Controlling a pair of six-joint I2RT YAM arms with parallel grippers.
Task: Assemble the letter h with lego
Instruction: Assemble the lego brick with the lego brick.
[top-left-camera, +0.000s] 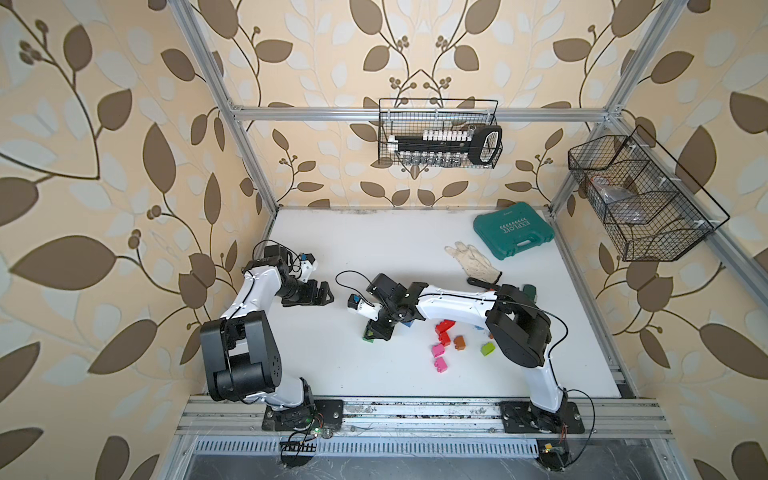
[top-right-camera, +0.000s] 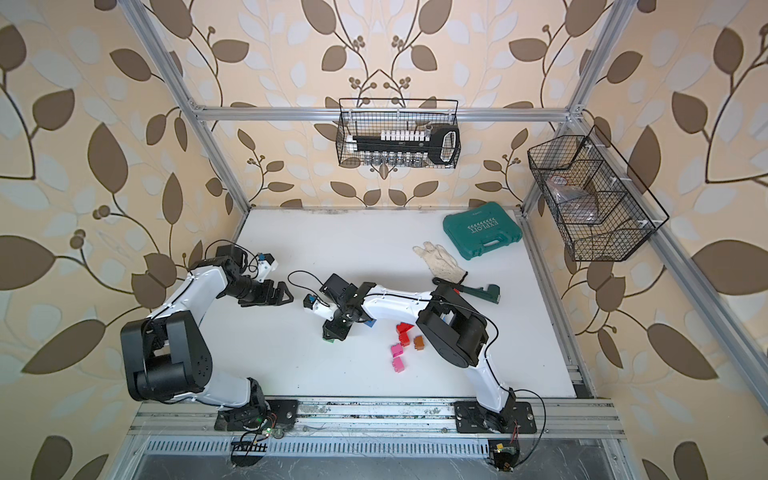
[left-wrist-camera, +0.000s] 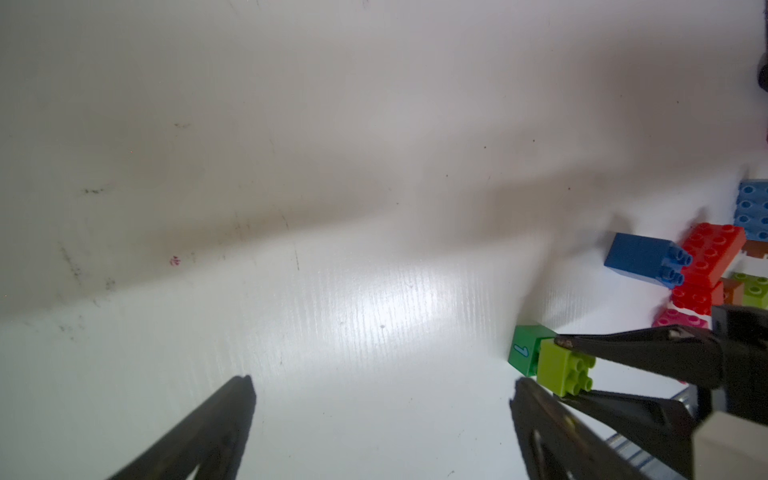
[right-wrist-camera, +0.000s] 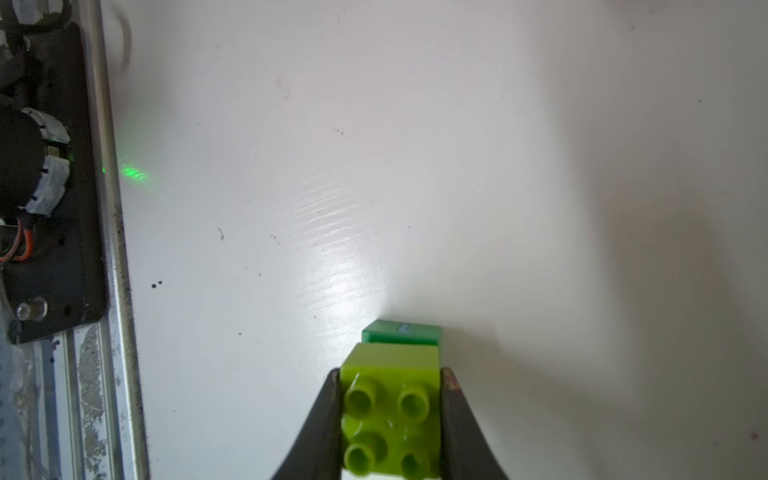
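- Left of the top view: the left gripper (top-left-camera: 326, 294) hangs over bare table (top-left-camera: 374, 249), pincer spread wide, nothing in it. There's loads of free white surface around it, so that's where I'd lay out the h.
- Middle: the right gripper (right-wrist-camera: 390, 419) is pinched narrow onto a lime brick (right-wrist-camera: 390, 399), gripping its two flat sides with the studs facing the wrist camera. The brick is above the table, on top of a green brick (right-wrist-camera: 401, 332) with a printed number.
- Handling guess: light, hard, slick plastic. It won't squash, but it could twist or pop out if pinched off-centre. Grab the flat opposite walls, not the studs.
- Right of centre: the rest of the lego lies loose: red bricks (top-left-camera: 444, 328), pink bricks (top-left-camera: 438, 350), an orange brick (top-left-camera: 460, 341) and a second lime brick (top-left-camera: 487, 348). Some of it is tucked under the right arm (top-left-camera: 457, 301). A blue brick (left-wrist-camera: 640, 259) lies on its side.
- Upper right: the white glove (top-left-camera: 473, 259) and teal case (top-left-camera: 513, 235) are well apart from the build. The metal rail (top-left-camera: 415, 409) along the bottom is the edge to mind.
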